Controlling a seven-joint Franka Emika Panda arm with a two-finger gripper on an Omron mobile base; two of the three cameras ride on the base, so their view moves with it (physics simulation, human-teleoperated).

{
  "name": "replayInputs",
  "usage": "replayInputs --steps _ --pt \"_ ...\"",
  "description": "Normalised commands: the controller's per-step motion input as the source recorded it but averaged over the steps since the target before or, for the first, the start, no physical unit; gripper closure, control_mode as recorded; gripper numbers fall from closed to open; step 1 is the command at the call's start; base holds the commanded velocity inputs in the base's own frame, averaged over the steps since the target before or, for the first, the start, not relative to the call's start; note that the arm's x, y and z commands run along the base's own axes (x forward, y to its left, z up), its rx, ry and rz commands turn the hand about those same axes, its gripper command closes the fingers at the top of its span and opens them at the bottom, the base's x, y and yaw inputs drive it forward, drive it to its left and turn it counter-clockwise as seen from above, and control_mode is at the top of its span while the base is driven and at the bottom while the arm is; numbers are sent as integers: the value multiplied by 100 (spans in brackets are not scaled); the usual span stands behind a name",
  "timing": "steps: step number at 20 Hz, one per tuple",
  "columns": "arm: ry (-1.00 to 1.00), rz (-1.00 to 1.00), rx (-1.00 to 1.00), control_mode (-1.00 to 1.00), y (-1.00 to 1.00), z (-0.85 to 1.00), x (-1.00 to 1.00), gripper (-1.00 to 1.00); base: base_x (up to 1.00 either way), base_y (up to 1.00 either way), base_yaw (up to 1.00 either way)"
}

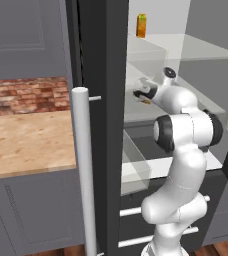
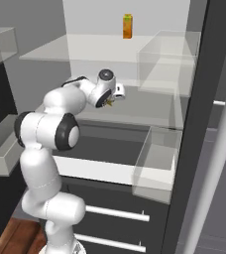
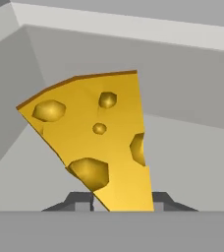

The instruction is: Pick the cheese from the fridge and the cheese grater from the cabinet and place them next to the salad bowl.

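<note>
The fridge [image 1: 106, 75] stands open, showing its white interior and glass shelves. My gripper [image 1: 142, 96] [image 2: 114, 99] reaches in over the middle shelf. The cheese [image 3: 101, 133], a yellow-orange wedge with holes and a darker rind edge, stands upright with its narrow lower end pinched between my two dark fingertips [image 3: 79, 199]. My gripper [image 3: 122, 201] is shut on it. From the base, the cheese [image 1: 145, 101] [image 2: 108, 102] is only a small yellow spot under the hand. The grater and salad bowl are out of view.
An upright orange carton [image 1: 141, 25] [image 2: 128, 26] stands on the top shelf. Clear door bins [image 2: 154, 163] and glass shelves [image 2: 149, 106] crowd the hand. The fridge's silver bar handle [image 1: 83, 170] rises in front. A wooden counter [image 1: 26, 140] lies to the left.
</note>
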Motion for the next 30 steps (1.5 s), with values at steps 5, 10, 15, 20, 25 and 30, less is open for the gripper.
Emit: replayInputs --steps 5,10,15,20,25,30 --pt "-1 0 1 -100 0 13 -59 100 0 0 0" --pt "0 0 1 -100 0 25 -64 100 0 0 0" --pt "-3 -2 1 -100 0 25 -68 100 0 0 0" --pt "-4 -8 0 -100 0 21 -67 100 0 0 0" --pt "-9 -9 1 -100 1 24 -63 100 0 0 0" --pt "-3 -8 6 -100 0 24 -62 100 0 0 0"
